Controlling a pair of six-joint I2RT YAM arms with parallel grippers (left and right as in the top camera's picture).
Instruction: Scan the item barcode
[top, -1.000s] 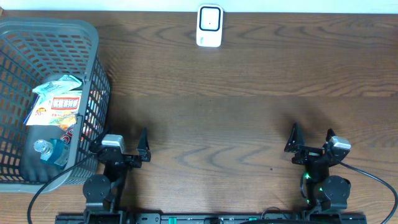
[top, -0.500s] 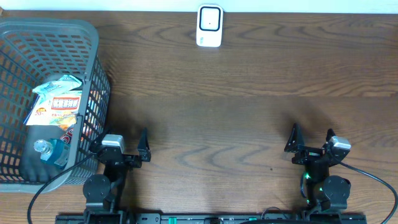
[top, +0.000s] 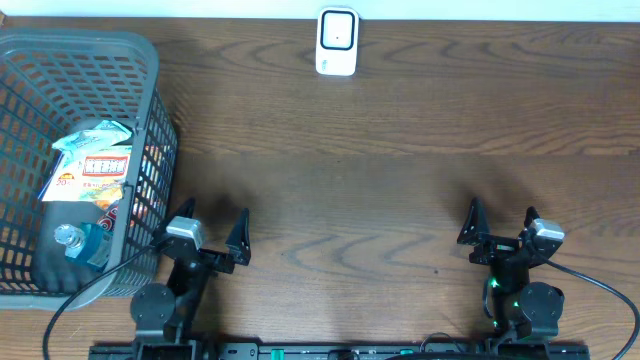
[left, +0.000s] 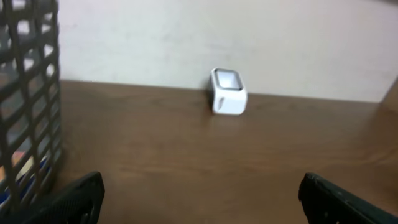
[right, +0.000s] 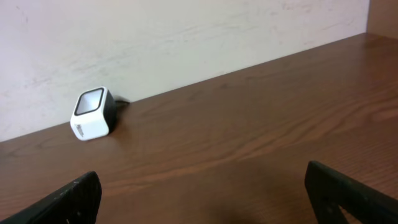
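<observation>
Left fingers (top: 239, 238) swung right, spread empty like right fingers (top: 472, 222); snack packet (top: 95, 165) lies left, in basket (top: 80, 42).

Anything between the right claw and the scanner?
No. Overhead shows only bare tabletop between the right claw and the scanner.

Inside the basket (top: 150, 60), the packet (top: 95, 168) lying on top carries a red-and-white label band across its middle. The characters on the band are too small to make out. Just below the band, toward the packet's lower left corner, orange print begins with what looks like "20"; the rest cannot be read.
</observation>
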